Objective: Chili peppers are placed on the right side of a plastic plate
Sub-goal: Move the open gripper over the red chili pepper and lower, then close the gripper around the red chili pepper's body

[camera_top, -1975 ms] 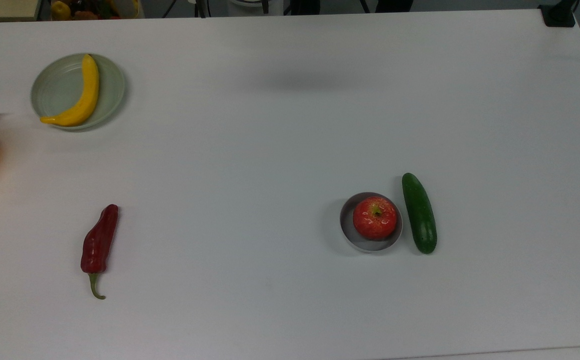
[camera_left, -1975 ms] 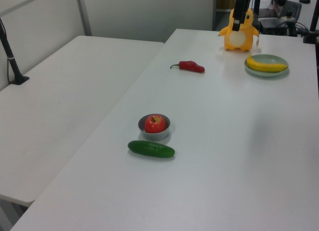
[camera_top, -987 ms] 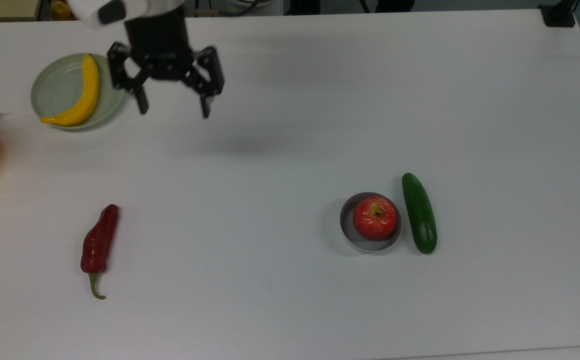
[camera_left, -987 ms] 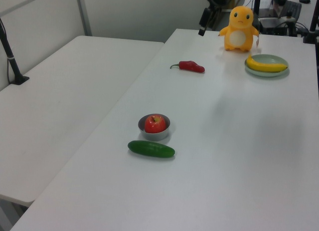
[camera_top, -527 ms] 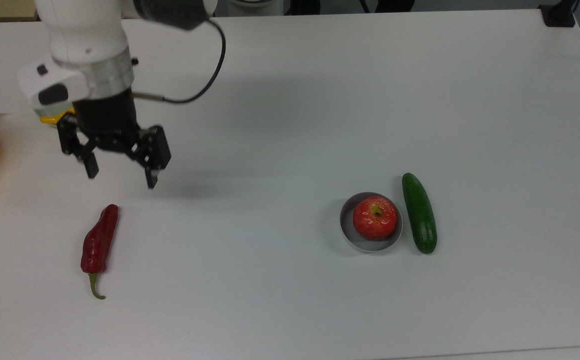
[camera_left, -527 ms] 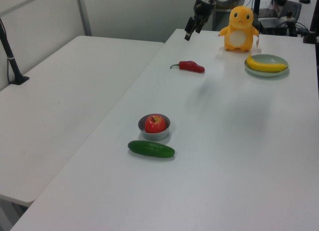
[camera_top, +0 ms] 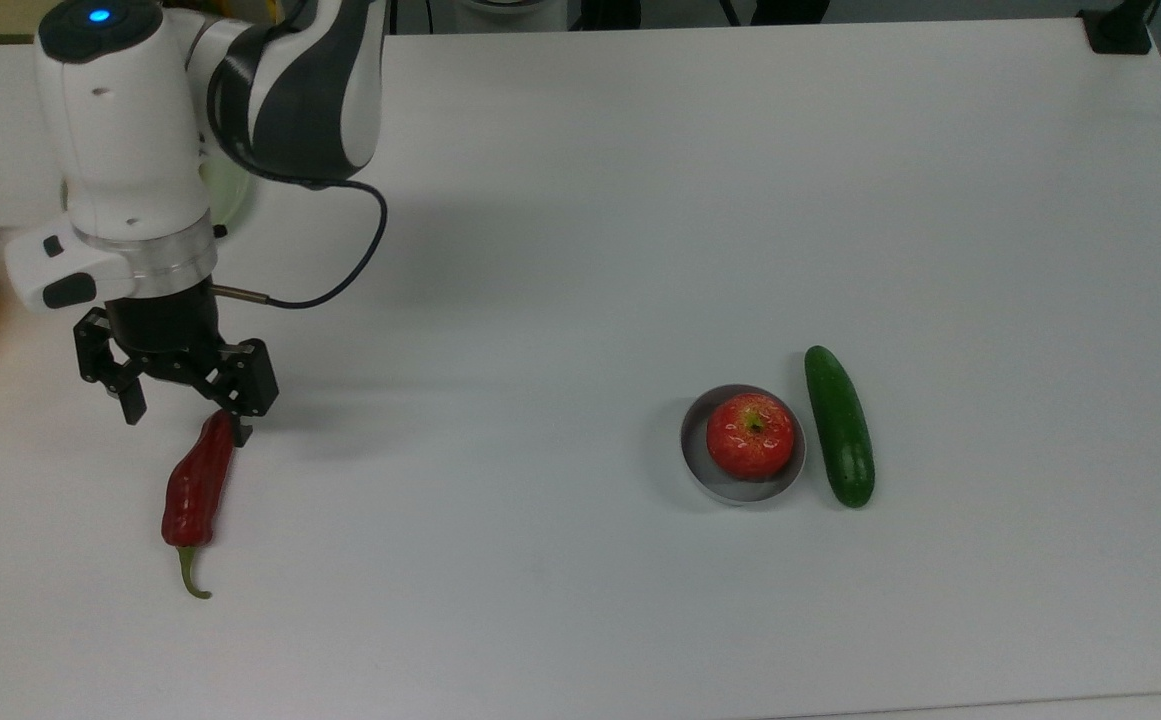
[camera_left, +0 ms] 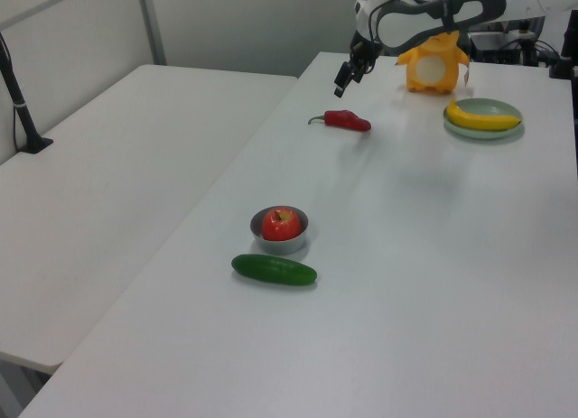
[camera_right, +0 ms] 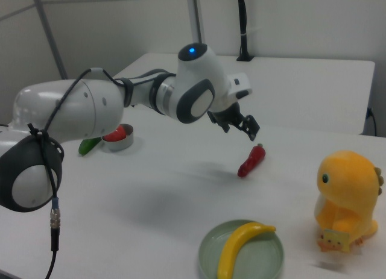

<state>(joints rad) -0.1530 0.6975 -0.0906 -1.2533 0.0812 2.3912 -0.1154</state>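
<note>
Toward eight o'clock on the white table (camera_top: 640, 200), as the top view lays it out, lies the dark red, glossy, wrinkled chili pepper (camera_top: 198, 482), stretched roughly twelve to six with its thin curved green stem (camera_top: 190, 578) at the six o'clock end. Over its blunt twelve o'clock tip hangs the black two-finger gripper (camera_top: 185, 415) of the white Franka arm (camera_top: 130, 150), claw spread apart, one fingertip just at the tip's one o'clock side and the other well off toward nine. The right view shows the gripper above the pepper, not yet touching it.

At about ten o'clock on the table sits the round pale green plastic plate (camera_right: 268, 264), mostly behind the arm in the top view; a yellow banana (camera_right: 238, 247) lies across it. A yellow plush toy (camera_right: 347, 200) stands near the plate. Far off toward four o'clock are a small grey bowl (camera_top: 730, 485) holding a red apple (camera_top: 751, 435), with a smooth green cucumber (camera_top: 839, 427) just beside it.

The pepper looks light and fairly stiff, but its shiny skin is probably slippery and its body tapers, so a pinch near either end might squirt it out. The best hold seems to be across the thick middle, jaws closing from three and nine o'clock, which means the gripper likely needs to shift toward six before descending. The stem looks too thin to grasp.
</note>
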